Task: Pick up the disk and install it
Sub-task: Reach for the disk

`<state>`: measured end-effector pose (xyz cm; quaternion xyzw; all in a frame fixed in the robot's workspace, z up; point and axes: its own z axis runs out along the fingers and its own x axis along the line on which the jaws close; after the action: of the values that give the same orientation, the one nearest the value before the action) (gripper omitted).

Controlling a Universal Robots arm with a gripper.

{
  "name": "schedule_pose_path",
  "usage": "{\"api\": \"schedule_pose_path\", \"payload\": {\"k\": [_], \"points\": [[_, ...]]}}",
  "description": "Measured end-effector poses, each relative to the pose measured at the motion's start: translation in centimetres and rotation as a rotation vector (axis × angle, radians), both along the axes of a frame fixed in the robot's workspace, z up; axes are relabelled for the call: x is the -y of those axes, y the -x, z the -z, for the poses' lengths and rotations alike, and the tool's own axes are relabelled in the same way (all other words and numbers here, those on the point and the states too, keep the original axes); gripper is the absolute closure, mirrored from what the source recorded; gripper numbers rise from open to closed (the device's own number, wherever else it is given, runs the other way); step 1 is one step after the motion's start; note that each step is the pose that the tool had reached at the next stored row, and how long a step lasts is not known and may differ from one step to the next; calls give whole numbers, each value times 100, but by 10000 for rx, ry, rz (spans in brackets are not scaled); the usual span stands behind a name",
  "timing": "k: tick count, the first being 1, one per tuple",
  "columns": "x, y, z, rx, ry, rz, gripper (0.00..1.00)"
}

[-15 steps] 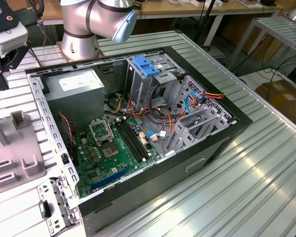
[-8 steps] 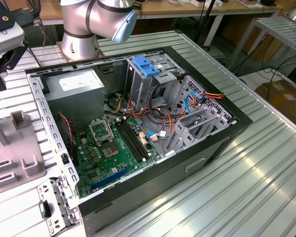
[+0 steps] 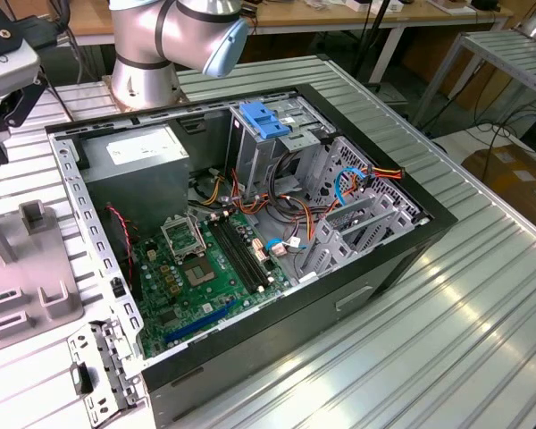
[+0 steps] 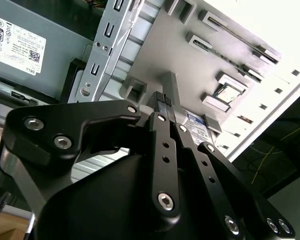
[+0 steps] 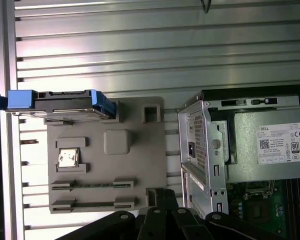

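1. Gripper (image 5: 162, 197): black two-finger unit. In the first wrist view its fingertips are drawn together with nothing between them, and the second wrist view agrees. You are carrying nothing. It hangs over one edge of the fixture tray.
2. Fixture tray (image 5: 140, 150): grey moulded plate lying on the slatted table (image 3: 447, 340), just beside the computer case. It has several recesses, and one of them holds a small silver chip (image 5: 68, 158).
3. Disk (image 5: 60, 102): silver-grey drive with blue rails at both ends. It stands on edge in a slot at the tray edge opposite the gripper, well apart from the fingertips and untouched.
4. Computer case (image 3: 375, 268): black tower lying on its side with the panel off. The grey power supply (image 3: 138, 161) sits at the end nearest the tray, with the green motherboard (image 3: 196, 268) beside it.
5. Drive cage (image 3: 255, 161): metal bay at the far end of the case, beyond the power supply, topped by a bare blue clip (image 3: 263, 119).
6. Step in hand, as a judgement: the approach to the pick, with neither pick-up nor installation done.
7. What the next move calls for, as a judgement: spread the fingers wider than the disk's thin body, centre them over its upper edge between the two rails, and stay clear of the neighbouring tray posts.
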<state>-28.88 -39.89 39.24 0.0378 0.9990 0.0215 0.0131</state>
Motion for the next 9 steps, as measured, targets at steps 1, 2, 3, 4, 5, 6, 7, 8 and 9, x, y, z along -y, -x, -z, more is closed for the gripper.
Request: {"api": "schedule_pose_path", "payload": {"k": [1,2,3,4,5,6,7,8,9], "points": [[0,2,0,0,-1,0,89],[0,7,0,0,0,1,89],[0,10,0,0,0,0,89],[0,14,0,0,0,1,89],[0,17,0,1,0,0,89],[0,20,0,0,0,0,89],[0,23,0,0,0,0,89],[0,26,0,0,0,0,89],[0,30,0,0,0,0,89]]}}
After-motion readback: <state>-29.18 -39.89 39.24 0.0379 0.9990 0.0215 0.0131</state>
